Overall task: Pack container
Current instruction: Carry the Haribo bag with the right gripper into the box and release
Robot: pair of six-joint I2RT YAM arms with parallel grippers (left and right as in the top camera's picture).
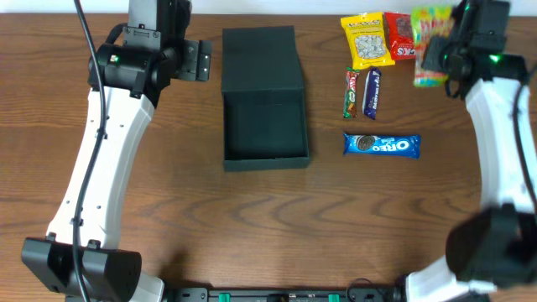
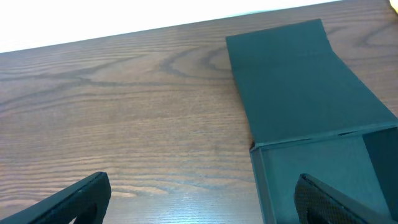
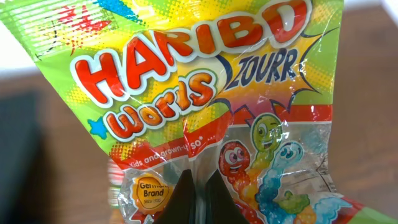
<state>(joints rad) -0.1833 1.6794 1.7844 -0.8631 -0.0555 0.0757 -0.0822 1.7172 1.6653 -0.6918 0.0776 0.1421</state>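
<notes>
The dark teal-black container (image 1: 264,126) lies open at the table's middle, its flap lid (image 1: 260,59) folded back; its inside looks empty. It also shows in the left wrist view (image 2: 292,93). My left gripper (image 2: 199,202) is open and empty, hovering over the table just left of the container, near the lid hinge. My right gripper (image 3: 200,196) is shut on a green Haribo Worms bag (image 3: 199,81), held up above the far right of the table (image 1: 432,46).
On the table right of the container lie a yellow snack bag (image 1: 367,39), a red packet (image 1: 398,35), two small chocolate bars (image 1: 362,92) and a blue Oreo pack (image 1: 382,145). The table's far edge runs just behind the lid.
</notes>
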